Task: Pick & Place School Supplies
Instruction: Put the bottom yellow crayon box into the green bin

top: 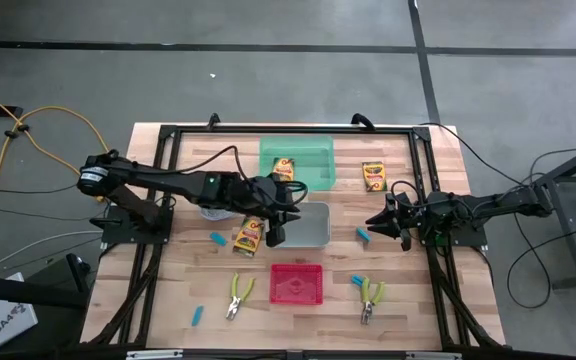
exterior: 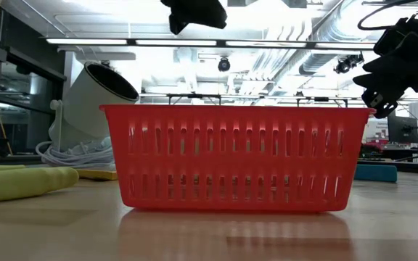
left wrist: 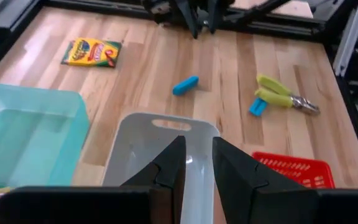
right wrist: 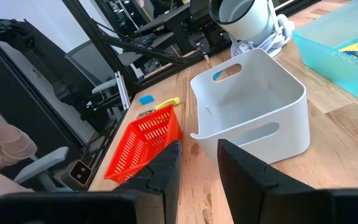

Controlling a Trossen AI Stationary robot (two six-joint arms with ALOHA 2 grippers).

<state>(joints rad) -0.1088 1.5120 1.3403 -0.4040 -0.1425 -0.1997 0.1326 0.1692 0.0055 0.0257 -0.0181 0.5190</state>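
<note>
- Two crayon boxes [top: 250, 235] [top: 373, 175] lie loose mid-bench: light, stiff card, best pinched across the narrow sides
- Left gripper [top: 274, 232]: slightly parted, empty
- Right gripper [top: 376, 223]: parted, empty

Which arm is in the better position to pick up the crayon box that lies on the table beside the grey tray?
Probably the left. The left gripper hangs right beside that crayon box, fingers apart with nothing between them. The right gripper is also open but waits beyond the grey tray.
</note>
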